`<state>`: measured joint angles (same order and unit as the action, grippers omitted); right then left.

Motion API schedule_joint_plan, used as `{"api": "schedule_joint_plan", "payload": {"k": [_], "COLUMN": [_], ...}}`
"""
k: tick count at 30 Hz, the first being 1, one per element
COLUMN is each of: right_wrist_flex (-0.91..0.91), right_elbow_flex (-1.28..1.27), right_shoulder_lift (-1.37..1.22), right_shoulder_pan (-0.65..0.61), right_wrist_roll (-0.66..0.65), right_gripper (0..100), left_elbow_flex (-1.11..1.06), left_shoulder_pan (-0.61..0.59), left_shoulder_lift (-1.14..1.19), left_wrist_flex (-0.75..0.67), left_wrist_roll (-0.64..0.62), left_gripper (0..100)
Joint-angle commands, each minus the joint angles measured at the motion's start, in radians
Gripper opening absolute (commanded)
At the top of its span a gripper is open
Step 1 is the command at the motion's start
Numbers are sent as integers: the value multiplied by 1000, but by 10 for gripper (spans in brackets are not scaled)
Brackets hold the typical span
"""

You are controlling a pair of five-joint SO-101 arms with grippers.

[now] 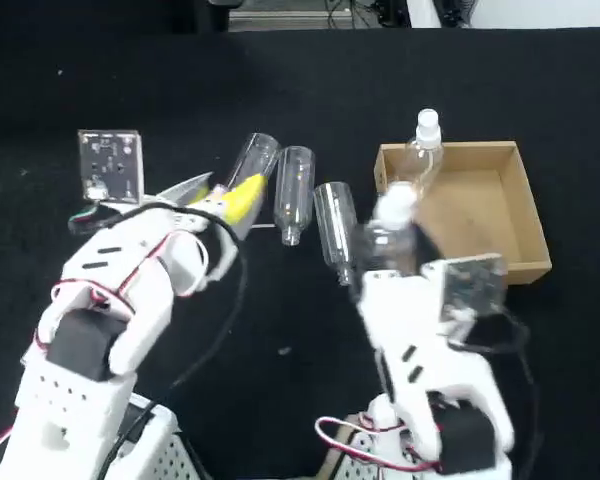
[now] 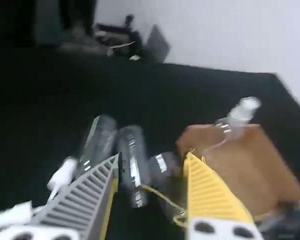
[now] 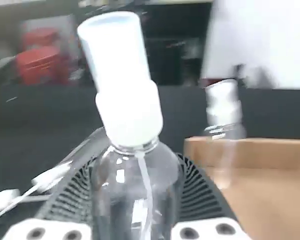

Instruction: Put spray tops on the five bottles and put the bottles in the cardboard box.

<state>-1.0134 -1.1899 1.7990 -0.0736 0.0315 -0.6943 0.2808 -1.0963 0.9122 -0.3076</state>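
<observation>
Bottle (image 3: pixel 135 190) in right jaws (upright)

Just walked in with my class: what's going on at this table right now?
The right gripper is shut on a clear plastic bottle with a white spray top, holding it beside the brown cardboard box. Another topped clear bottle already sits in that box. Three more clear bottles lie side by side on the black table, and the left gripper hovers open next to them.
</observation>
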Motion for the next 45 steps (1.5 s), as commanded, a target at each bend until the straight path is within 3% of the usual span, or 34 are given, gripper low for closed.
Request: {"api": "schedule_joint_plan", "payload": {"k": [1,5,11,16,21,27,29,34,45], "right_wrist_flex": [-9,-8,78,365,698,1062,1152,1267,1510], "right_elbow_flex": [133,237,440,435,351,248,223,213,211], "right_shoulder_lift": [97,-7,-414,-725,-989,-1194,-1241,-1345,-1577], "right_shoulder_pan": [140,247,400,542,598,606,586,545,525], "right_wrist_roll": [-75,-109,-155,-158,-149,-138,-81,-31,-37], "right_gripper": [11,11,11,11,11,11,11,11,12], "left_elbow_flex": [-102,-214,-437,-584,-661,-734,-763,-817,-822], "left_shoulder_pan": [-77,-105,-114,-116,-116,-114,-114,-108,-114], "left_shoulder_lift": [-18,-18,-18,-18,-18,-18,-18,-18,-18], "left_wrist_flex": [0,-21,-265,-397,-479,-585,-629,-697,-695], "left_wrist_roll": [-3,-3,-3,-3,-3,-6,-8,-6,-5], "left_gripper": [197,199,195,195,195,195,195,195,195]}}
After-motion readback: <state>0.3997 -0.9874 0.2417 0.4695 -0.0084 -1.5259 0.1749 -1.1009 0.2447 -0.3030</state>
